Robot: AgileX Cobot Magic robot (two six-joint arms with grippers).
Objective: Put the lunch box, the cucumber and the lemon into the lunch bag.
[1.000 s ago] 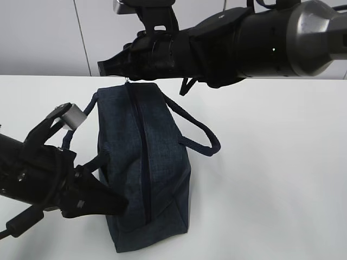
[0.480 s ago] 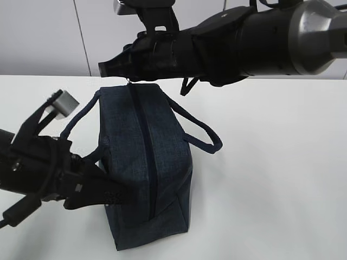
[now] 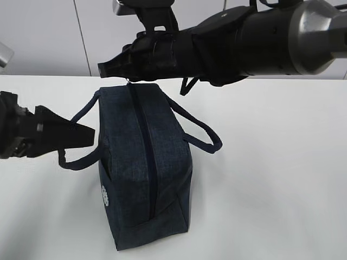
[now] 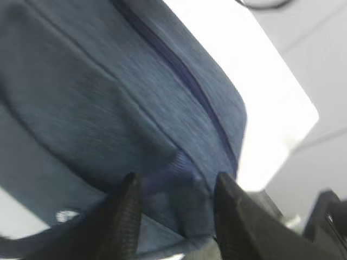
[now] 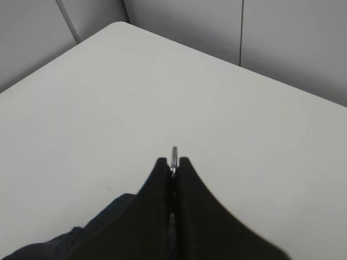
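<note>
The dark navy lunch bag (image 3: 165, 157) stands on the white table with its top zipper (image 3: 143, 141) shut. My right gripper (image 3: 108, 68) reaches in from the upper right over the bag's far end. In the right wrist view it (image 5: 173, 162) is shut on the silver ring pull (image 5: 174, 153). My left gripper (image 3: 89, 134) is beside the bag's left handle (image 3: 81, 115). In the left wrist view it (image 4: 176, 187) is open, with blurred bag fabric (image 4: 108, 97) in front of the jaws. The lunch box, cucumber and lemon are out of view.
The bag's right handle (image 3: 201, 134) loops out above the white table (image 3: 271, 173). Grey wall panels (image 3: 43, 38) stand behind the table's far edge. The right arm's thick body (image 3: 260, 38) spans the upper right.
My left gripper has moved from the bag's near left side up and back to the left, baring a white mark on the bag's side. The right gripper stays shut on the ring pull.
</note>
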